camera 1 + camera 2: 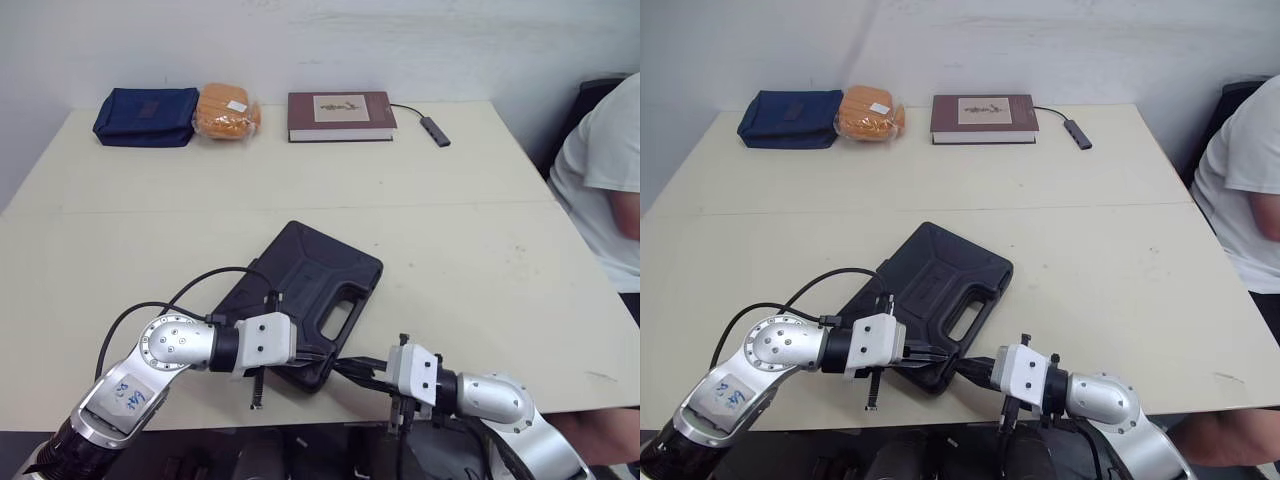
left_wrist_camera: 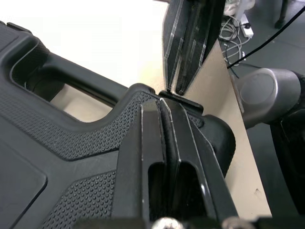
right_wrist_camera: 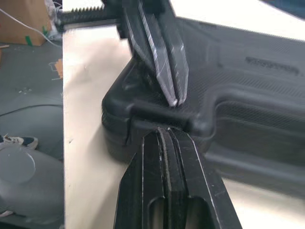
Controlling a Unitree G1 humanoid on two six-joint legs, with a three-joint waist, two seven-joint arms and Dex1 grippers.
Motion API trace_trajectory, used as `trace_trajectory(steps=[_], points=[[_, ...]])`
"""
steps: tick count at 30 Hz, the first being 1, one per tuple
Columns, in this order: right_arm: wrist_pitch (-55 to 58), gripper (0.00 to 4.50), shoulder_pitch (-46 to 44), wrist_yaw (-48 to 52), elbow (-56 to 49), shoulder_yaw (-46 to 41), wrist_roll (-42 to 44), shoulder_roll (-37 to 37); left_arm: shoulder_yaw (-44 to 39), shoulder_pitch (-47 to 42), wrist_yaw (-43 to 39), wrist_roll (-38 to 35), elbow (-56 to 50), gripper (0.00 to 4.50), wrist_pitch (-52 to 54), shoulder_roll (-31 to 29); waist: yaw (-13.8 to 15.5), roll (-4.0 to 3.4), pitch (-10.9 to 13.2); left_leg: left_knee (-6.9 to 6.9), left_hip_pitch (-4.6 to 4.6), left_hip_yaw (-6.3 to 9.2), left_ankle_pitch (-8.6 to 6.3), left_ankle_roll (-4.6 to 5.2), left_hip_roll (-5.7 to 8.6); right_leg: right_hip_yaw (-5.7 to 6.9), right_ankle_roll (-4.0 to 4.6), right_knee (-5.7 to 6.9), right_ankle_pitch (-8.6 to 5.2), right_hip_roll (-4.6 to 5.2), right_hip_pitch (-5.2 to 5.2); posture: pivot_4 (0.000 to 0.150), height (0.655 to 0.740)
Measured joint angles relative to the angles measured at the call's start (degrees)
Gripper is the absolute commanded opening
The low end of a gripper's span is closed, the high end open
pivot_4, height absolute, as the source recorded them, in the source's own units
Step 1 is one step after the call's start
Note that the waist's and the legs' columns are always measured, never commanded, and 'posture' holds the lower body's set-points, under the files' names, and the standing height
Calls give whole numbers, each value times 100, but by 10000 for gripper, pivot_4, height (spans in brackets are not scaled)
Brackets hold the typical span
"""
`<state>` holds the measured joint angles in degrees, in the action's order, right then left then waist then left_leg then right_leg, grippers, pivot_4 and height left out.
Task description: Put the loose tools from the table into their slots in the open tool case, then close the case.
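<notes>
Black textured plastic tool case (image 1: 305, 285) lies low-centre of the head views on the cream counter (image 1: 470, 260), set at a slant. Lid already down, carry handle cut-out toward lower right. So loading looks done, and the step in hand is likely the closing and latching.

Left end effector (image 1: 940, 357) comes in from lower left, clenched, its two black fingers (image 2: 152, 143) pressed flat together. Right end effector (image 1: 967, 366) comes in from lower right, also clenched with nothing between its fingers (image 3: 143, 191). Both sets of tips meet at the case's near corner, on or just beside a small black latch tab (image 2: 181, 101) on the front edge. The two tips are nearly touching each other. Can't tell if the tab is snapped home.

To do it well, my read:
- Keep one tip as a brace against the case edge and let the other push the tab, so the case doesn't skate.
- Push square onto the tab, not glancing, as the textured shell looks rounded there and a tip could slide off.
- The corner sits close to the counter's near edge, so push inward, not toward the drop.

Upper left holds a navy fabric pouch (image 1: 147, 116) and an orange wrapped packet (image 1: 226, 110). Upper centre has a dark red hardback book (image 1: 340, 116). All well apart from the case. A person in a white shirt (image 1: 605, 170) sits at the right edge.
</notes>
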<state>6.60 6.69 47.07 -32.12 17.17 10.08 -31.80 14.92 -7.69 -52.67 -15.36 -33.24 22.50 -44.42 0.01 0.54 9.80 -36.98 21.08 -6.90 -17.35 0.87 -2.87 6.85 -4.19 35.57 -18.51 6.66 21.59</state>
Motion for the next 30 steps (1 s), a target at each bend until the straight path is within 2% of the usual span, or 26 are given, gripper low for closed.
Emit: trace_trajectory(steps=[11,18,21,30], points=[[123,0,-43,94,-32,103,93,-73,24,-2,4,-6,2,358,1,0,11,-21,-17,2,1,1,-5,-4,-5,-2,8,-2,-5,-1,2,1500,7400],[94,0,382,243,-135,-214,297,-467,12,43,45,-21,-1,358,0,8,19,-26,-20,2,1,1,-7,-2,-6,-3,9,-4,-5,-1,2,1500,7400],[94,0,404,251,-135,-175,278,-466,20,46,59,-21,-1,358,0,8,26,-30,-22,3,2,1,-23,-30,-6,-4,9,-5,-5,0,3,1500,7400],[48,0,183,125,147,59,57,-136,11,47,53,-30,-1,358,-1,9,29,-32,-20,4,3,2,-26,-34,-7,-4,10,-8,-5,0,5,1500,7400]])
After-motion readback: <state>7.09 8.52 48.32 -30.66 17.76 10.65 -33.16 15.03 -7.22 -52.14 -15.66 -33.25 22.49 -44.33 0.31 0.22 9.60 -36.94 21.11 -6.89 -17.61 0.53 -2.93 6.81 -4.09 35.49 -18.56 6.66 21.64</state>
